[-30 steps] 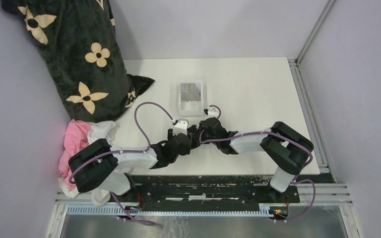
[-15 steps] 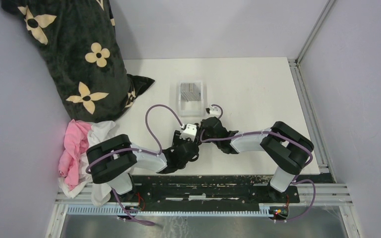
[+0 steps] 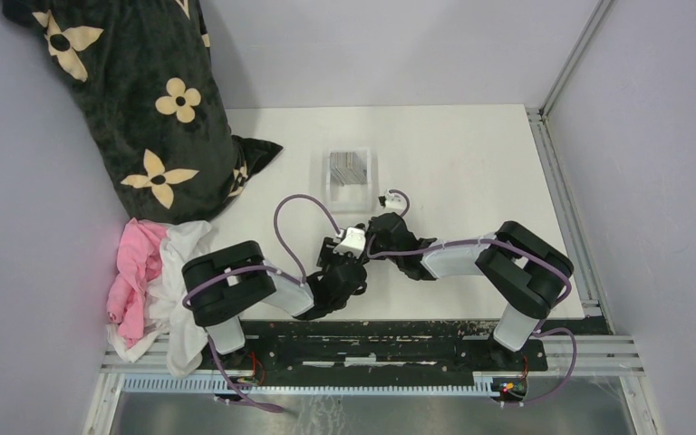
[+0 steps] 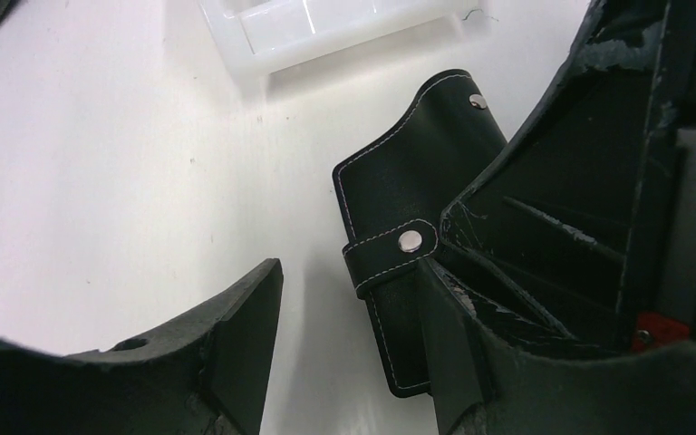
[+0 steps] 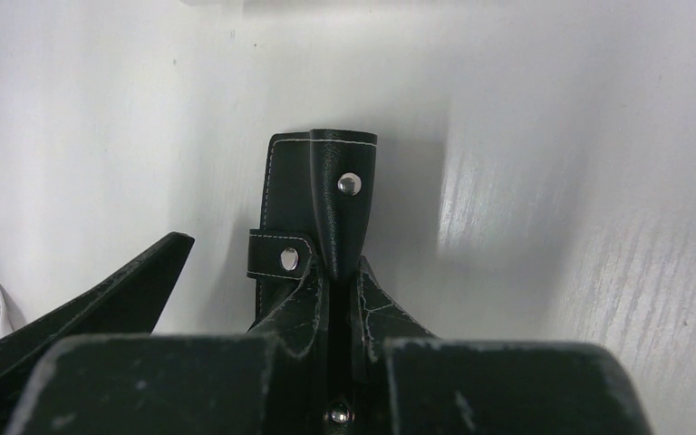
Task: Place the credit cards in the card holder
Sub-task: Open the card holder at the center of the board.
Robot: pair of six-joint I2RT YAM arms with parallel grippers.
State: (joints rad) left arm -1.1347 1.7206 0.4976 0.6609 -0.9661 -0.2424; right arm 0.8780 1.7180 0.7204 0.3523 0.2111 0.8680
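The black card holder (image 4: 405, 178) lies on the white table, its snap tab (image 4: 390, 250) sticking out to the left. My right gripper (image 5: 340, 272) is shut on the holder's (image 5: 301, 186) studded flap, pinching it upright. My left gripper (image 4: 349, 340) stands open just beside the holder. Its right finger (image 4: 453, 353) is at the tab's edge, and bare table lies between the jaws. In the top view both grippers (image 3: 360, 246) (image 3: 376, 234) meet near the table's front and cover the holder. Grey credit cards (image 3: 348, 166) lie in the clear tray (image 3: 331, 186).
A black cushion with cream flowers (image 3: 145, 100) fills the back left corner. Pink and white cloth (image 3: 149, 272) is bunched at the left edge. The clear tray's near wall (image 4: 326, 32) is just beyond the holder. The right gripper's body (image 4: 634, 181) crowds my left gripper's right side.
My left arm has swung to the right, bringing its open gripper up beside the card holder. The right arm has stayed in place, shut on the flap.
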